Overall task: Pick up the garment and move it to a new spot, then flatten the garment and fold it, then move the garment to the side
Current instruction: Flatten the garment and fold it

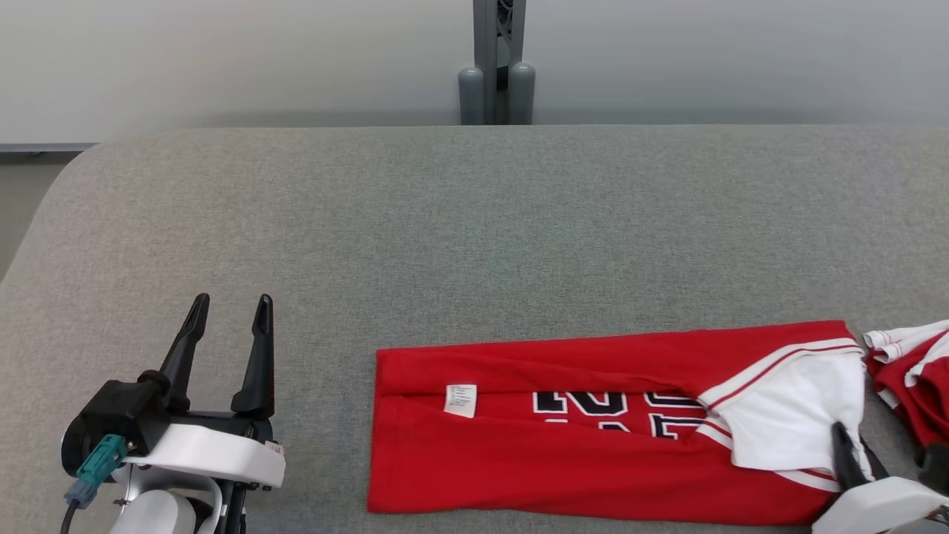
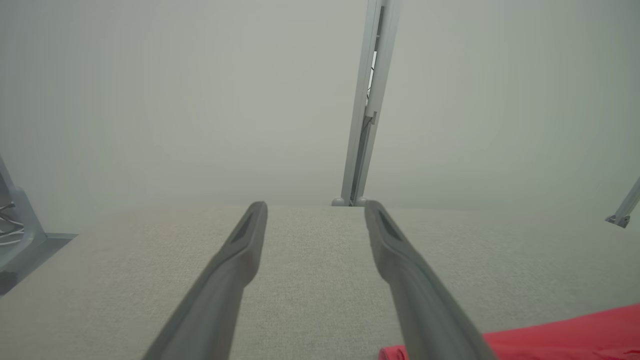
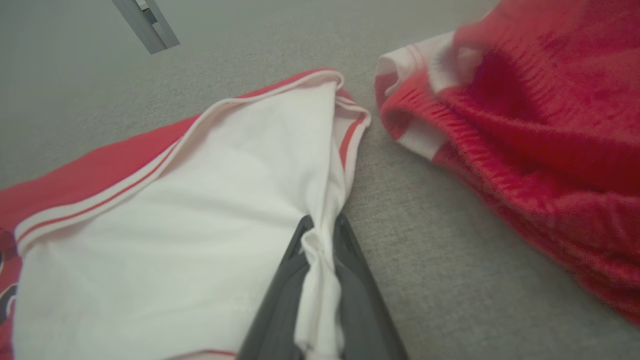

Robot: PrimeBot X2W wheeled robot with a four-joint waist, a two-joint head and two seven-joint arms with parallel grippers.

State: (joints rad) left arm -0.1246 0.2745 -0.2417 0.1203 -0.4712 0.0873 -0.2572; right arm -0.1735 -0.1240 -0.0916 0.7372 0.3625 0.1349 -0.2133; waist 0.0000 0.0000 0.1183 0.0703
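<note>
The garment (image 1: 563, 452) is a red jersey with dark numbers and a white inner panel, folded lengthwise into a band on the grey table's near right part. Its white panel (image 3: 200, 215) spreads across the right wrist view. My right gripper (image 3: 320, 235) is shut on a pinched ridge of that white cloth at the jersey's right end; in the head view the right gripper (image 1: 849, 445) shows at the lower right. My left gripper (image 1: 230, 311) stands open and empty over bare table, left of the jersey. The left wrist view catches the jersey's red edge (image 2: 560, 335) at its lower right.
A second red and white cloth (image 1: 912, 378) lies bunched at the right edge, a small gap from the jersey, and shows large as red cloth (image 3: 540, 125) beside my right fingers. A grey post (image 1: 498, 67) stands behind the padded table (image 1: 371, 222).
</note>
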